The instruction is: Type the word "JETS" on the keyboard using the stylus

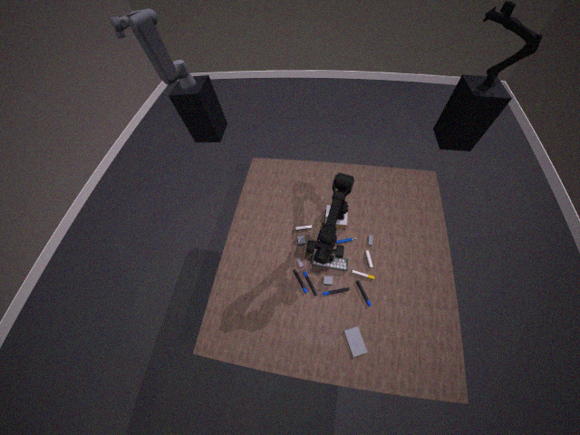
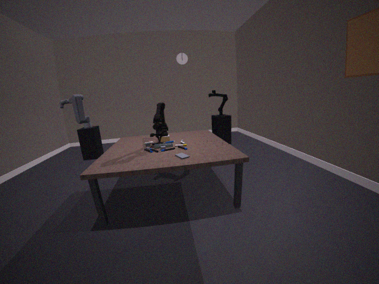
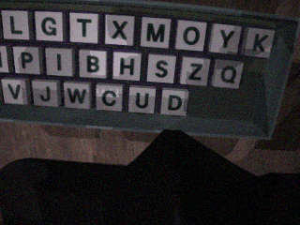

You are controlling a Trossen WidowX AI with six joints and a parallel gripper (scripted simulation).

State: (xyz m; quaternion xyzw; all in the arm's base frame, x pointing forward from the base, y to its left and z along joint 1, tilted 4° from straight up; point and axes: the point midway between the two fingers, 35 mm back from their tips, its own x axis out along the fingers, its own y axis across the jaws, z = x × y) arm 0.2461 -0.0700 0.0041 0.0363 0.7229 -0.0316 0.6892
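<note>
The keyboard [image 1: 338,263] [image 2: 166,145] [image 3: 230,105] lies on the desk with white lettered keys. In the wrist view T [image 3: 84,28] is in the far row, S [image 3: 161,68] in the middle row and J [image 3: 45,92] in the near row; E is out of view. My gripper [image 3: 171,139] [image 2: 159,142] is shut, its black tips together, with no stylus visible between them. In the wrist view the tips appear just outside the keyboard's near rim, below D [image 3: 174,102]. A blue pen [image 1: 345,240] with a pale tip lies beside the arm; I cannot tell if it is the stylus.
Around the keyboard lie a white marker [image 1: 369,258], a white and yellow marker [image 1: 361,274], several black pens with blue ends and a grey block [image 1: 327,280]. Another white marker [image 1: 303,227] lies left of the arm. A flat grey box [image 1: 355,342] lies farther out.
</note>
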